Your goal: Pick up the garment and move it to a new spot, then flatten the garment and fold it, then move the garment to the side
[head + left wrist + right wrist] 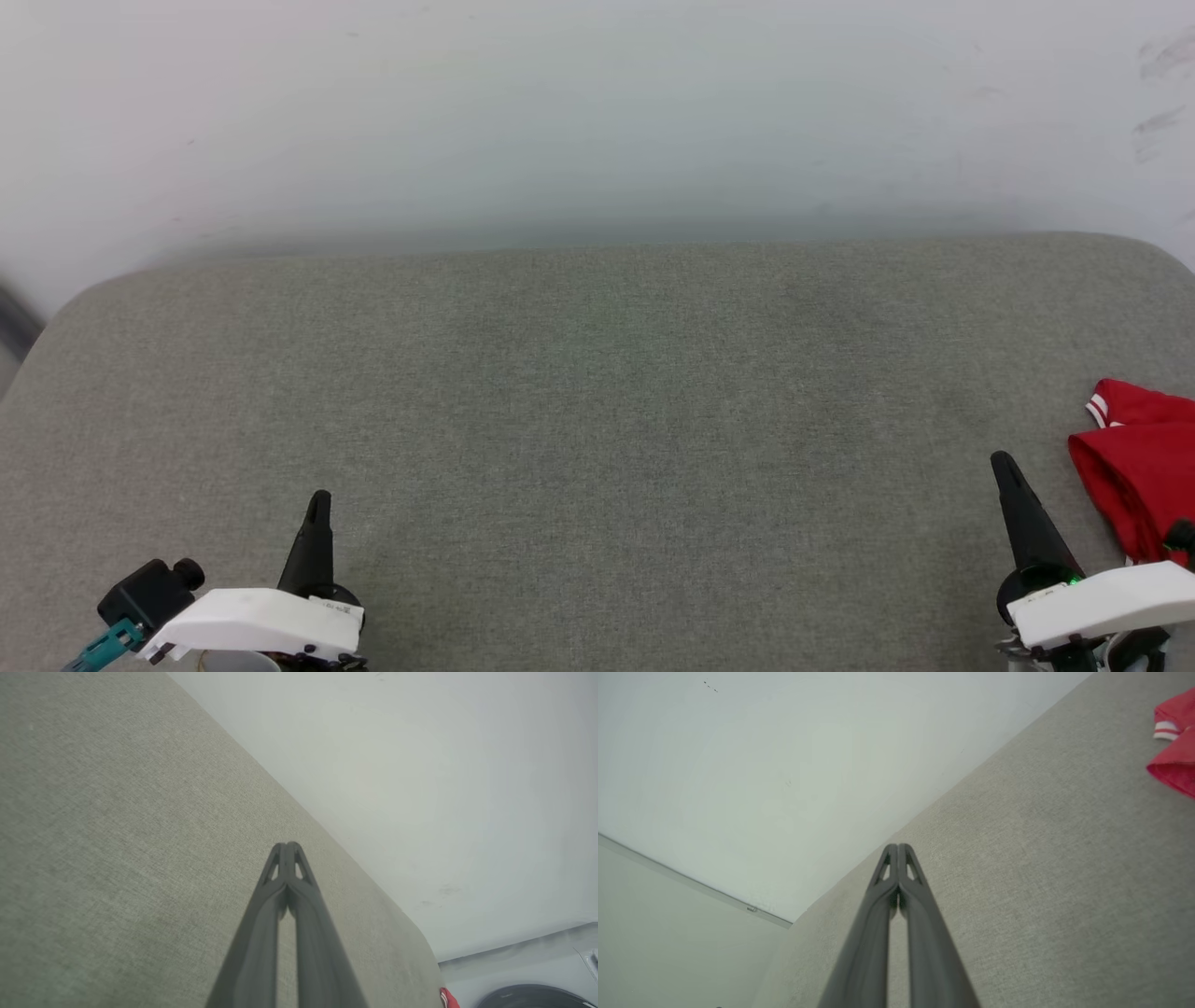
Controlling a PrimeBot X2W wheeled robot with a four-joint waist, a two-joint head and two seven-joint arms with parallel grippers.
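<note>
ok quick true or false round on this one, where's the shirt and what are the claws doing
1. The left claw and the right claw both have their fingers closed together. True.
2. The garment lies spread flat in the middle of the grey padded surface. False: it is bunched up at the surface's far right edge, beside the right claw.
3. The left claw is gripping the garment. False: it is shut on nothing, over bare grey fabric on the opposite side.
4. A white sleeve end with red striping shows on the garment. True.
</note>
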